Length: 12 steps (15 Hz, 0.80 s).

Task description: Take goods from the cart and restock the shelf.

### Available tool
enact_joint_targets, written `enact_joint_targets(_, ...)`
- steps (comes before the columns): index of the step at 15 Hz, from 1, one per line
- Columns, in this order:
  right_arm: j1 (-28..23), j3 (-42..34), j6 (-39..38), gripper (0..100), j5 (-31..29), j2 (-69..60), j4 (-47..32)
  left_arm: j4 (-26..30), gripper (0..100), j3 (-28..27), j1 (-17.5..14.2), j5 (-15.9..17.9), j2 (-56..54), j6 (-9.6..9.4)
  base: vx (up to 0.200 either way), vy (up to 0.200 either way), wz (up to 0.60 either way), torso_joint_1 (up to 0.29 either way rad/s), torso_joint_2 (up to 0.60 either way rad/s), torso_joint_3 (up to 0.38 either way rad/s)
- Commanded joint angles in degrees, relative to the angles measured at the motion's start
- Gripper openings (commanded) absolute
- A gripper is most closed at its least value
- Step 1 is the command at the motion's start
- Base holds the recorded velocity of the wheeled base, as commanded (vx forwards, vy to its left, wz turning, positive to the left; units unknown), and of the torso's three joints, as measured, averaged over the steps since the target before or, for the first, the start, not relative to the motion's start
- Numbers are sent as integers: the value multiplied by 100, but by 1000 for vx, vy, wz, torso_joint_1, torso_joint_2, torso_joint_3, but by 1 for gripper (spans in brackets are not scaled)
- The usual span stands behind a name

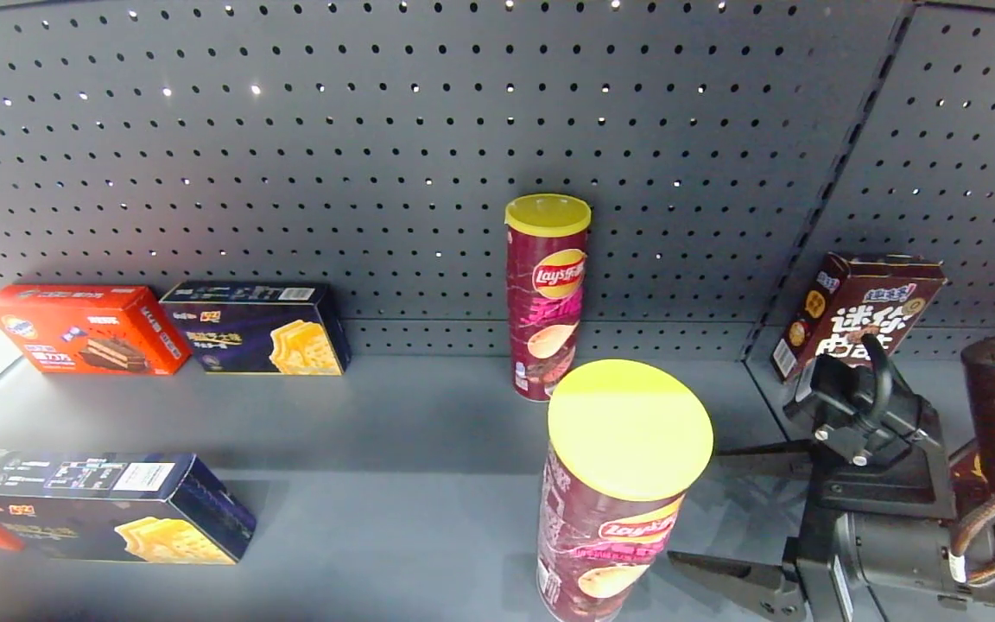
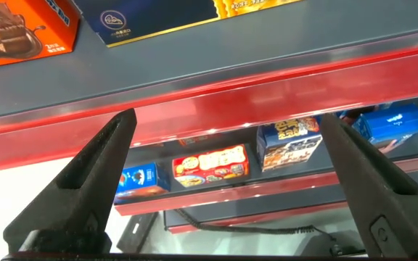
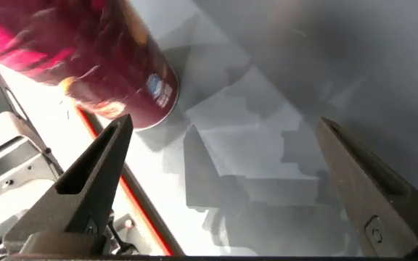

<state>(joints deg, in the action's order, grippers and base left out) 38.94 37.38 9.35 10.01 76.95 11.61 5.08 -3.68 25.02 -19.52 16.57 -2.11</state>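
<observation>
Goods sit along the grey shelf (image 1: 394, 406). At the far left an orange box (image 1: 87, 328) lies against the pegboard (image 1: 377, 155), with a dark blue box (image 1: 260, 328) just beside it. A second dark blue box (image 1: 100, 505) lies nearer the front. The left gripper (image 2: 227, 114) is spread wide and holds nothing, pointing at the shelf's red edge (image 2: 281, 90) (small boxes line the level below).

Near the middle, the rear can (image 1: 547, 298) stands upright against the pegboard. The front can (image 1: 614, 492), yellow-lidded, stands upright close to the shelf's front. Just to its right, the right gripper (image 1: 694, 505) is spread wide and grips nothing. The can stands outside the jaws beside one finger (image 3: 96, 177), and I cannot tell whether they touch.

At the far right a brown box (image 1: 860, 315) stands on end against the pegboard.
</observation>
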Motion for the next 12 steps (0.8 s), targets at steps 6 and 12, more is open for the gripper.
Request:
enact_joint_targets(6, 228, 33, 5, 100, 10, 40, 0, 1, 100, -1, -5, -8, 13, 9, 0, 0, 0, 0, 0, 0)
enact_joint_targets(12, 351, 244, 5, 100, 10, 339, 0, -7, 100, 8, -14, -8, 13, 149, 0, 0, 0, 0, 0, 0)
